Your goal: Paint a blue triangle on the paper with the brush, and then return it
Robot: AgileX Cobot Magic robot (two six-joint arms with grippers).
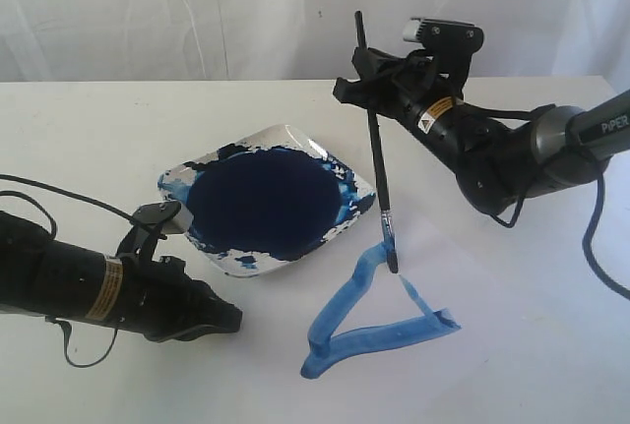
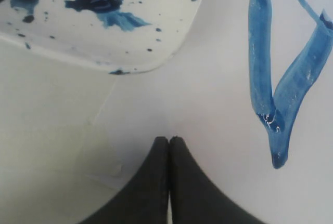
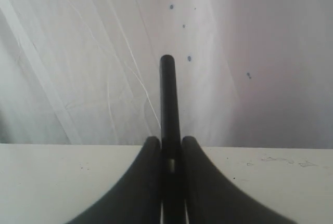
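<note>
The right pincer (image 3: 169, 148) is clamped on the brush (image 1: 377, 158) around the upper part of its black handle, holding it nearly upright with the handle end poking above the fingers. The blue-stained bristles come down on the paper (image 1: 379, 308) at the top corner of the blue triangle (image 1: 340, 308), a thick wet outline. The left pincer (image 2: 168, 142) sits low over the bench (image 1: 98, 129), fingers pressed together with nothing between them, near the triangle's lower left corner and just beside the spattered dish (image 1: 287, 133) of navy paint
</note>
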